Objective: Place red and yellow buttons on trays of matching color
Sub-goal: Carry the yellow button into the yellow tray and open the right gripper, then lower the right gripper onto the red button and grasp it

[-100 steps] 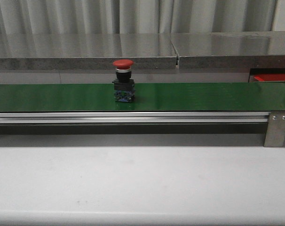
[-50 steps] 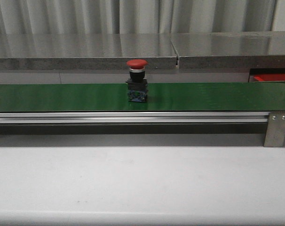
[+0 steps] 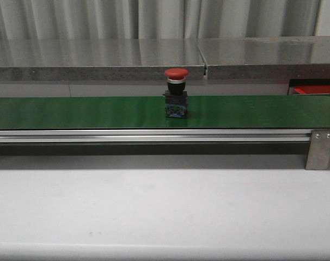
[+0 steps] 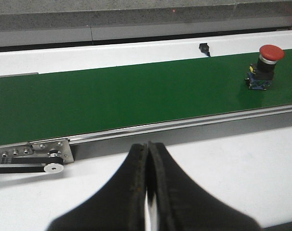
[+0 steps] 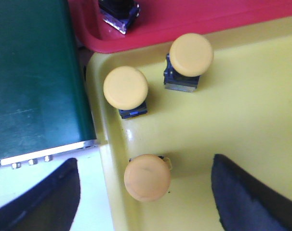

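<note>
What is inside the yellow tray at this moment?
Three yellow buttons stand inside the yellow tray. The open right gripper hangs above it; the tray's far parts lie outside the view.

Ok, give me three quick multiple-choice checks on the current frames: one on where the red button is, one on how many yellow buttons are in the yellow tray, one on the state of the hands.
1. Where is the red button?
A. On the green belt
B. In the red tray
C. On the white table

2. How many yellow buttons show in the yellow tray?
A. One
B. Three
C. Five

3. How do the two hands stand?
A. Left shut, right open
B. Both open
C. Left open, right shut on a button

Answers:
1. A: it stands upright on the green belt, near mid-length in the front view.
2. B: three yellow caps show in the right wrist view.
3. A: the left hand has its fingers pressed together on nothing, while the right hand has its fingers spread wide over the tray.
</note>
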You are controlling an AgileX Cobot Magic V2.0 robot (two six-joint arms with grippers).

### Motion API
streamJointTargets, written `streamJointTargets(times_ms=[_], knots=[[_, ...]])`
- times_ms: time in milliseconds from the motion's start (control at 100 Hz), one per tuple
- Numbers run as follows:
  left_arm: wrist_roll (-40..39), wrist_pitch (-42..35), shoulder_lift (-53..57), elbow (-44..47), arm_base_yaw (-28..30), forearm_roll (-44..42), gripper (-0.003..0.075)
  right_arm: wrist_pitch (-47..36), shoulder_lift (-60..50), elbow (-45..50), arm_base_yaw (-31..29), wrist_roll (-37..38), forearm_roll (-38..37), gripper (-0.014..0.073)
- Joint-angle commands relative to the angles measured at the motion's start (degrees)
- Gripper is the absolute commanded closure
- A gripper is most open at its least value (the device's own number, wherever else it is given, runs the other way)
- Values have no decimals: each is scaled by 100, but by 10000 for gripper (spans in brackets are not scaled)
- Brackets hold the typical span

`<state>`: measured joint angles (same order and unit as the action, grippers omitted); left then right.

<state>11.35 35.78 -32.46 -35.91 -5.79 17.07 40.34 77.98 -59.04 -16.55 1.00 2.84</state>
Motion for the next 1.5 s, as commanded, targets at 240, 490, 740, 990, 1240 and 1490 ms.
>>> streamJointTargets(times_ms=[240,490,740,990,1240,1490], knots=[[-61,-359,-13,-165,-38,138,741,700,-233,-1328,1156,-100,-86,31],[-61,-359,-13,-165,-38,138,741,1169,305,-1978,2089,-100,-86,31],[-61,-359,-13,-165,-38,138,741,1755,981,-2621,2872,-429,70,31],[-61,-359,-13,-165,-38,138,741,2160,1605,-3205,3277,-710,170,31],[-61,-359,-13,-165,-38,138,741,2123,2195,-3627,3343,-948,447,31],[-61,-359,-13,-165,-38,138,741,1732,2724,-3929,3349,-948,447,31]])
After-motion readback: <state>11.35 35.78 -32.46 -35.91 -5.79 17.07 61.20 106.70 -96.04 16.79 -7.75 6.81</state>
